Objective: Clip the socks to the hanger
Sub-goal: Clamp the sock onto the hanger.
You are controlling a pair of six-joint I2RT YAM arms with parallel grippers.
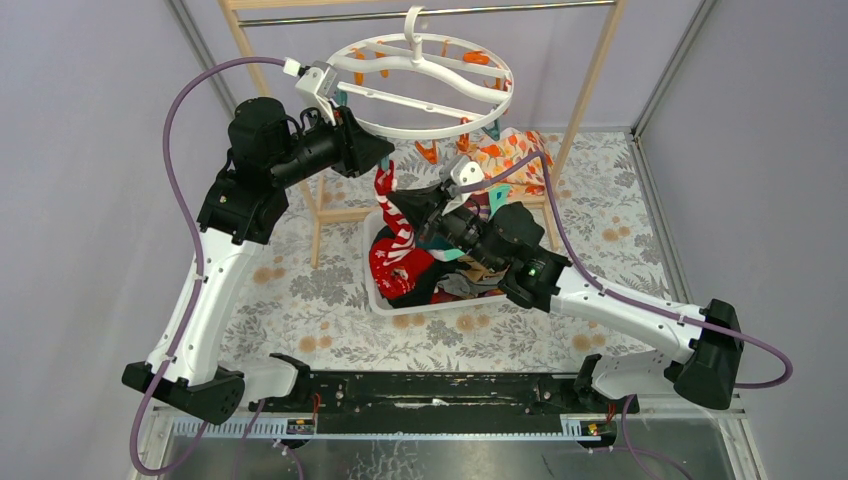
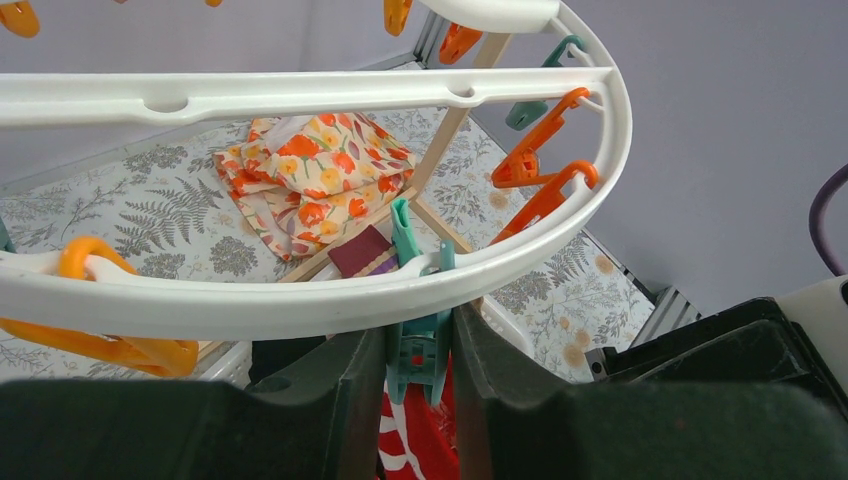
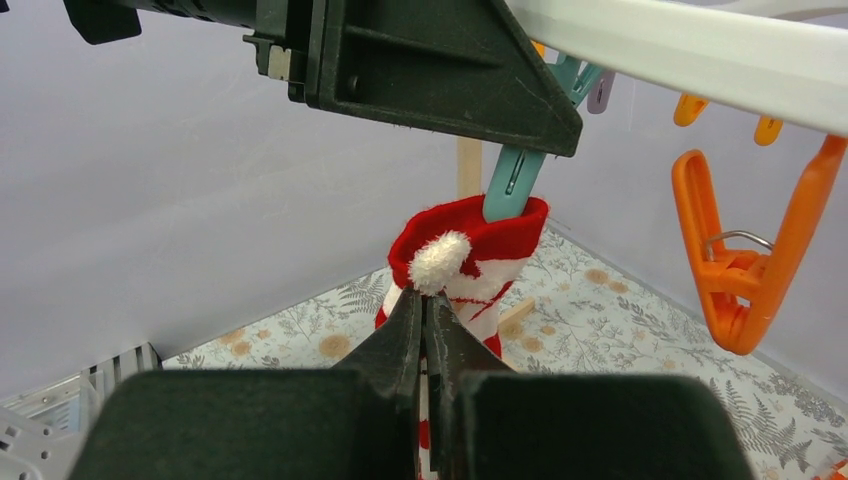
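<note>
The white ring hanger (image 1: 420,85) hangs by its hook from the rack bar, with orange and teal clips along its rim. My left gripper (image 1: 380,150) is at the ring's near rim, shut on a teal clip (image 2: 420,345) that sits between its fingers (image 2: 350,400). My right gripper (image 1: 398,207) is shut on a red-and-white sock (image 3: 490,250) with a white pompom and holds it up under that clip. The teal clip's tip (image 3: 510,180) reaches into the sock's cuff. Whether it bites the fabric is hidden. The sock also shows below the clip in the left wrist view (image 2: 420,440).
A white basket (image 1: 420,306) with several more socks stands under the hanger. The wooden-framed rack (image 1: 590,90) stands behind it, with an orange flower-print cloth (image 1: 505,155) at its foot. Orange clips (image 3: 740,270) dangle close to the right of the sock.
</note>
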